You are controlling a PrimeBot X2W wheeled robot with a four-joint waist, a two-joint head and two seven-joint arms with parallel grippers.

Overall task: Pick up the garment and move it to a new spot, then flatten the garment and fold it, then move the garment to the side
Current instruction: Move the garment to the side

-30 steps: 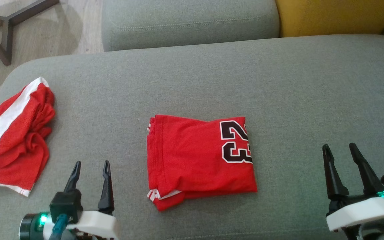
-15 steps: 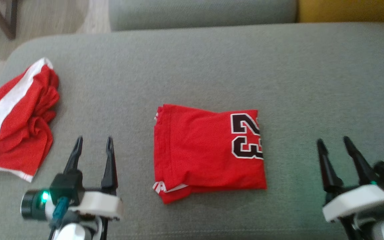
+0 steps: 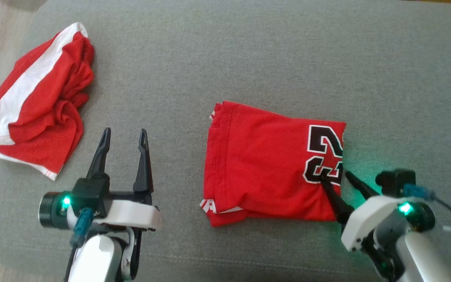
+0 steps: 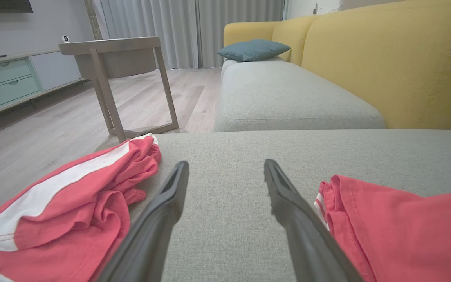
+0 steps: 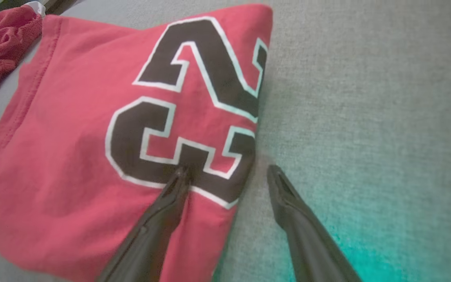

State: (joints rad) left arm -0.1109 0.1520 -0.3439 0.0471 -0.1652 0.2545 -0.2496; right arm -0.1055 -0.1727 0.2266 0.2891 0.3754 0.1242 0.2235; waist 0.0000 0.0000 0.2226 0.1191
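Note:
The folded red jersey (image 3: 264,164) with a black "23" lies flat on the grey sofa cushion (image 3: 249,58). My right gripper (image 3: 334,175) is open at its right edge. One finger (image 5: 170,196) rests on the number print and the other is on bare cushion beside the fold. In the right wrist view the jersey (image 5: 92,137) spreads out to the left of the right gripper (image 5: 227,169). My left gripper (image 3: 125,131) stands open over bare cushion, left of the jersey. In the left wrist view the left gripper (image 4: 225,164) is empty and the jersey's edge (image 4: 397,231) lies to its right.
A crumpled red garment with a white stripe (image 3: 37,102) lies at the cushion's left end, also to the left of the left fingers (image 4: 65,207). Beyond are a second grey seat (image 4: 288,94), a yellow backrest (image 4: 397,58), a blue pillow (image 4: 253,49) and a wooden side table (image 4: 112,58) on the floor.
The head camera has tilted down and shifted. My right gripper has swung in from the open cushion to the jersey's right edge, one finger now on the print. The left gripper stays open.

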